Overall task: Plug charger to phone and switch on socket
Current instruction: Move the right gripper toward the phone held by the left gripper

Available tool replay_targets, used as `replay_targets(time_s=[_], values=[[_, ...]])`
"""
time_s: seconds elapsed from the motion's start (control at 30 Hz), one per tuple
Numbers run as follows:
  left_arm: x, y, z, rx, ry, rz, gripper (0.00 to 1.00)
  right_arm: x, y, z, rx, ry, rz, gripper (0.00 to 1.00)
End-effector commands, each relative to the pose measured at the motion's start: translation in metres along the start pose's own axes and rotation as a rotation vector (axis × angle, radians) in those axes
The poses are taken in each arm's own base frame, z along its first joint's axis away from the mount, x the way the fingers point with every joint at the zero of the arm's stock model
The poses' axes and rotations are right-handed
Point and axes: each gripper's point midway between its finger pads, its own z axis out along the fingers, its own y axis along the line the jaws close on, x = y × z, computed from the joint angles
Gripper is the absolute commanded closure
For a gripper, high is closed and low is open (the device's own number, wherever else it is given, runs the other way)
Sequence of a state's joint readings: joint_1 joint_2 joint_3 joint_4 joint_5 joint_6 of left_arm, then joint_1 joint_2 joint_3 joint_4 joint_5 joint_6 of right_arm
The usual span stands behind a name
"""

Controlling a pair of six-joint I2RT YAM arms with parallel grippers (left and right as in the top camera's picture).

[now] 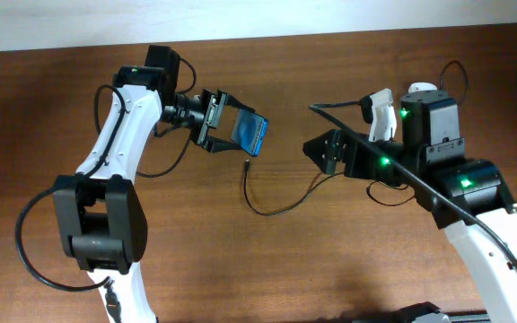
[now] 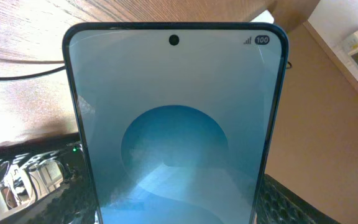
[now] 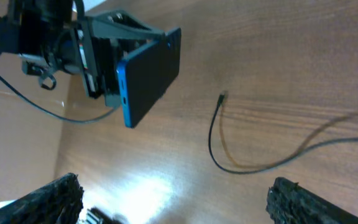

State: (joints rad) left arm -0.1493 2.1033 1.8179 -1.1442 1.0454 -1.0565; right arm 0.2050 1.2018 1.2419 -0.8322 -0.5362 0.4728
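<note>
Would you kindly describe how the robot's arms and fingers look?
The left arm and right arm share white shells, black joint housings and looping black cables, with green indicator lights visible only on the right arm. The right fingers are black with a rough, textured surface.

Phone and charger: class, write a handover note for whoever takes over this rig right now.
Left gripper: shut on the phone, held off the table, screen lit.
Right gripper: open, empty, facing the phone.
Charger: lying on the table, connector tip free, near the phone.
Socket: white piece behind the right arm, switch not visible.
Done: phone lifted.
To do: grasp tip, plug into phone, switch socket on.
</note>
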Motion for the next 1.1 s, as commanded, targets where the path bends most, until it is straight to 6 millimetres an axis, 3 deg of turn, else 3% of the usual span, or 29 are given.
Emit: replay_targets(time_s=[0.0, 0.17, 0.57, 1.07], values=[[0.003, -0.007, -0.005, 0.011, -0.007, 0.009, 1.0, -0.006, 0.006, 0.0, 0.021, -0.032, -0.001, 0.01], [-0.003, 0.004, -0.006, -0.04, -0.055, -0.024, 1.0, -0.005, 0.005, 0.002, 0.046, -0.038, -0.006, 0.01], [-0.001, 0.009, -0.006, -0.055, -0.051, -0.05, 1.0, -0.007, 0.004, 0.002, 0.049, -0.047, 0.037, 0.01], [0.033, -0.002, -0.007, 0.023, 0.136, -0.108, 1.0, -0.008, -0.001, 0.001, 0.081, -0.058, 0.04, 0.01]])
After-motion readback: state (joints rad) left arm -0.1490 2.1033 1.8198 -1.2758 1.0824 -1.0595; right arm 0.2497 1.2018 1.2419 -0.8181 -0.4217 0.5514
